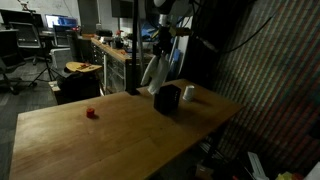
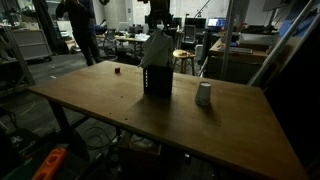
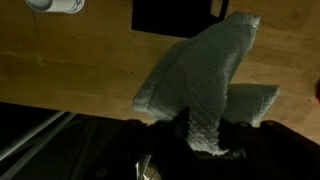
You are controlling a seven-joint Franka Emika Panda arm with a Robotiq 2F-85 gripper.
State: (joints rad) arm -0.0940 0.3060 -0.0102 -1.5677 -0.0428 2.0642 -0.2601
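Observation:
My gripper (image 1: 160, 52) is shut on a light grey-white cloth (image 1: 153, 73) and holds it in the air, hanging down over the wooden table (image 1: 110, 135). In the wrist view the cloth (image 3: 200, 85) is pinched between the fingers (image 3: 200, 135) and fans out below them. A black box (image 1: 167, 99) stands on the table just beside the cloth; it also shows in an exterior view (image 2: 157, 80) and at the top of the wrist view (image 3: 175, 15). In that exterior view the cloth (image 2: 157, 50) hangs right by the box.
A white cup (image 2: 204, 94) stands on the table beside the box, also seen in the wrist view (image 3: 55, 5). A small red object (image 1: 91, 113) lies further along the table. Workbenches, chairs and a person (image 2: 80, 25) are in the background.

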